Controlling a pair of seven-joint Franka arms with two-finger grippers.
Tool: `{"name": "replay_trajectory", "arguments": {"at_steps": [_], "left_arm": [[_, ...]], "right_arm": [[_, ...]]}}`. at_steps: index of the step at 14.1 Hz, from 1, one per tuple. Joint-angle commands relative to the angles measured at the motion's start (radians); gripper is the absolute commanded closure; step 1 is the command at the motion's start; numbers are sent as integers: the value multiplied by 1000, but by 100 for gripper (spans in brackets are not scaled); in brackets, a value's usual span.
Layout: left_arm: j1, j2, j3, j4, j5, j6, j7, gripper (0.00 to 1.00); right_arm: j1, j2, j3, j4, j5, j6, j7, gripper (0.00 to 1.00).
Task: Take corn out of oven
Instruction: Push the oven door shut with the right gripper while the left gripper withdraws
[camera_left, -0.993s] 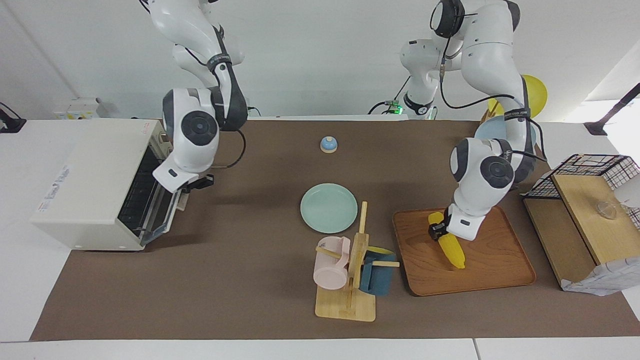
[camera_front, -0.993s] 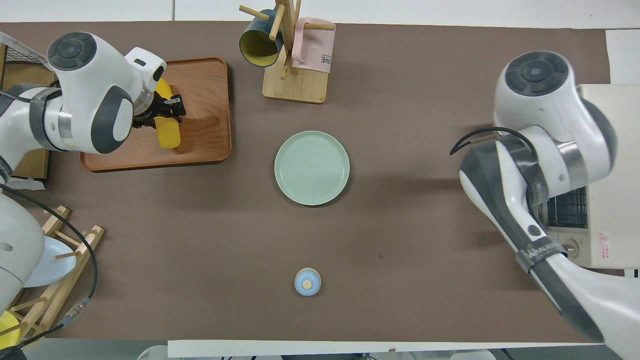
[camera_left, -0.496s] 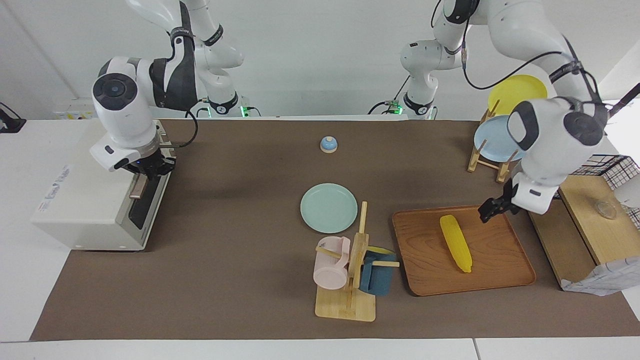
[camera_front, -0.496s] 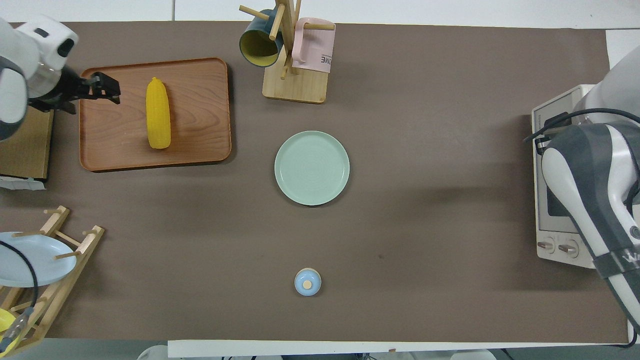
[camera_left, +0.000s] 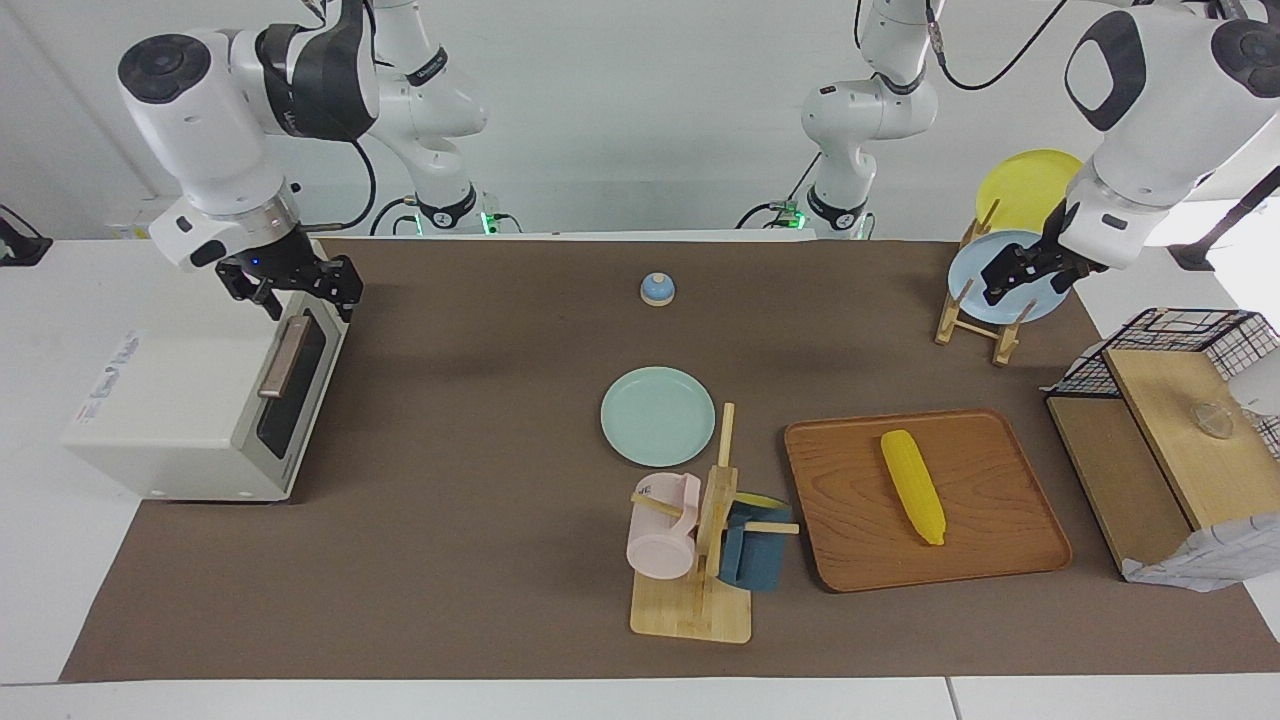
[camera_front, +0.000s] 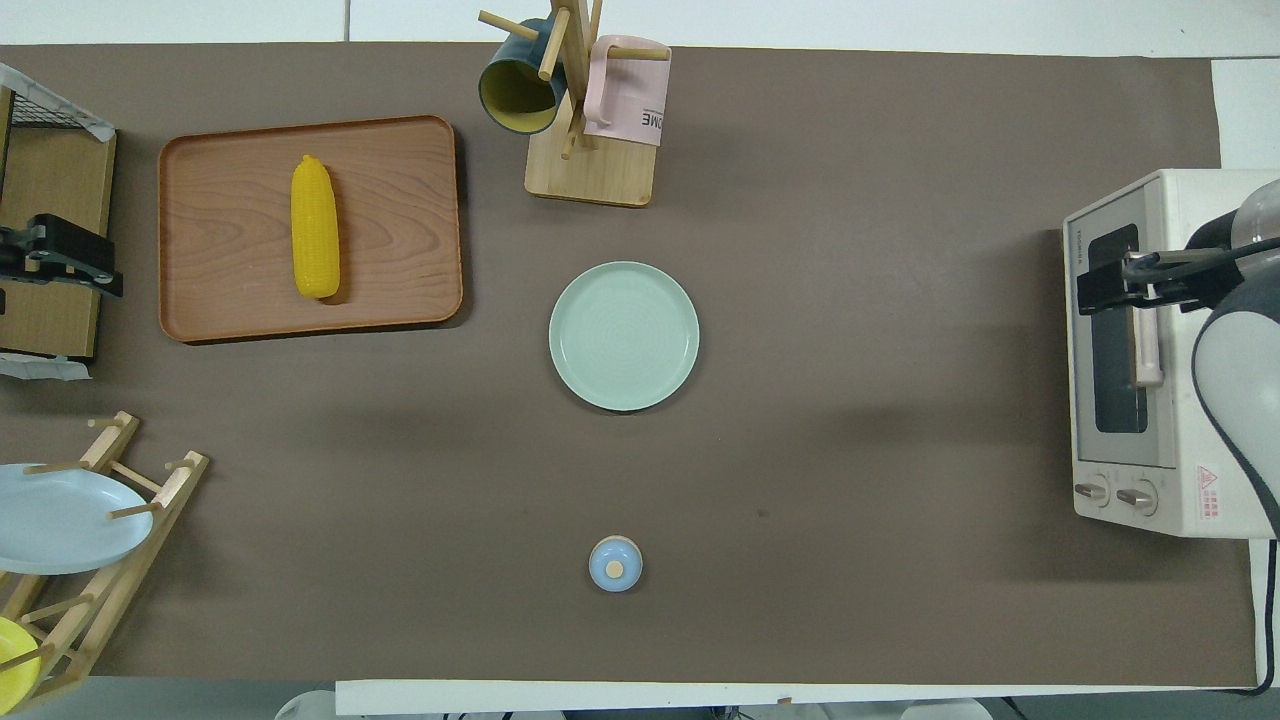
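The yellow corn (camera_left: 912, 485) lies on a brown wooden tray (camera_left: 850, 530) toward the left arm's end of the table; it also shows in the overhead view (camera_front: 314, 225) on the tray (camera_front: 400, 220). The off-white oven (camera_left: 190, 390) stands at the right arm's end with its door shut; the overhead view shows the oven (camera_front: 1200, 500) too. My right gripper (camera_left: 293, 293) is open and empty, raised over the oven door's top edge (camera_front: 1125, 285). My left gripper (camera_left: 1030, 275) is open and empty, high over the wooden box, apart from the corn (camera_front: 60, 262).
A green plate (camera_left: 657, 415) lies mid-table. A mug tree (camera_left: 700, 540) with a pink and a blue mug stands beside the tray. A small blue bell (camera_left: 657, 289) sits nearer the robots. A plate rack (camera_left: 985, 320) and a wire basket with wooden box (camera_left: 1170, 440) stand at the left arm's end.
My left gripper let go of the corn on the tray and rose away over the wooden box. My right gripper shut the oven door, then lifted off it.
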Motion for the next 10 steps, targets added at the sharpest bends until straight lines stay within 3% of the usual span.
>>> {"name": "replay_trajectory", "arguments": {"at_steps": [1,4,7,10], "left_arm": [[34,-28,-5,-19,-40,-16,38,0],[34,-43,-9,-19,-40,-19,95,0],[28,-58,-17,-19,-40,-21,94,0],[25,-66,-17,-19,-40,-27,97,0]], "right_arm": [[-46,16,-11,140,58,-120,-10,0],[-65,27,-14,228,54,-196,-13,0],[-106,12,-29,169,54,-185,-45,0],[13,1,-158,158,55,-193,-53,0]]}}
